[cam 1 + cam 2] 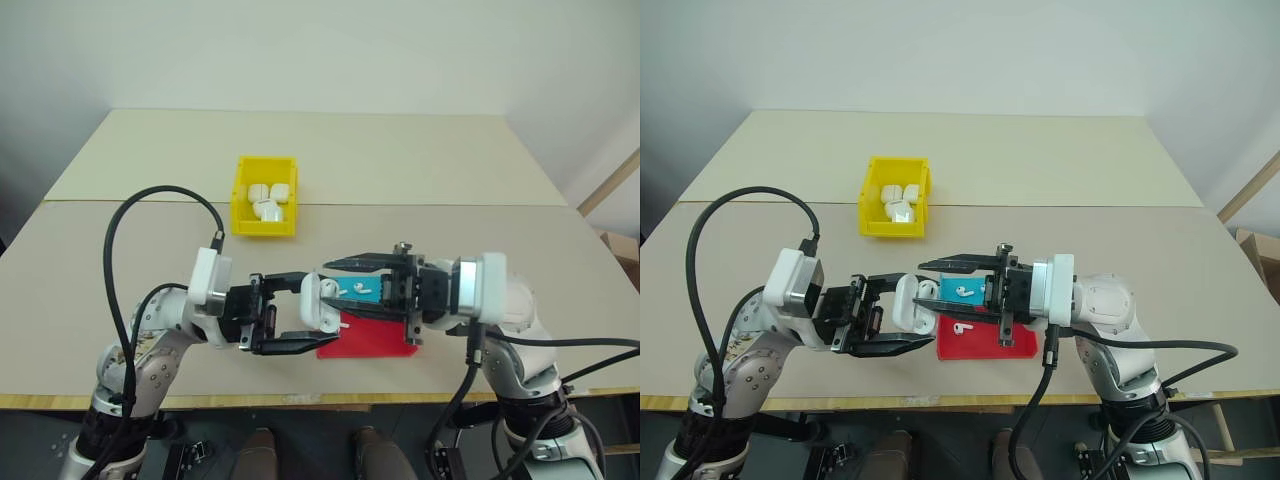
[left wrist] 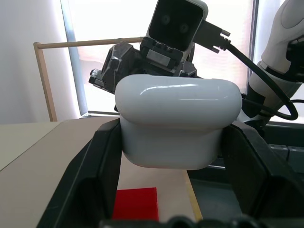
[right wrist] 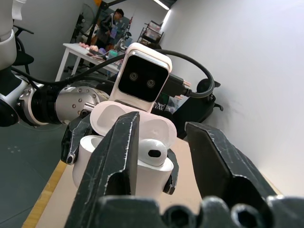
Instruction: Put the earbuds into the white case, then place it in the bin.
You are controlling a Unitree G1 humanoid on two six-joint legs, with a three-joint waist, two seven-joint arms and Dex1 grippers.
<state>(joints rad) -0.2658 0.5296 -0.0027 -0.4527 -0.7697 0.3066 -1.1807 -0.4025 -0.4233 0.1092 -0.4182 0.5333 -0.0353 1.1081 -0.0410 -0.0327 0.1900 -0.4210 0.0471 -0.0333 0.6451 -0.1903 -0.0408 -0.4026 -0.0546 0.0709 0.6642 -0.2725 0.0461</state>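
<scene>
Matte beige table (image 1: 420, 160), glossy rounded white case (image 2: 178, 123)

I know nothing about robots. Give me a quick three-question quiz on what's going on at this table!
1. True or false: the left hand is clamped on the white case.
2. Pick one: the bin farther back on the table is A) red, B) yellow, C) blue.
3. Fill the gap: the case's lid stands ____.

Key: 1 true. 2 B. 3 open.
</scene>
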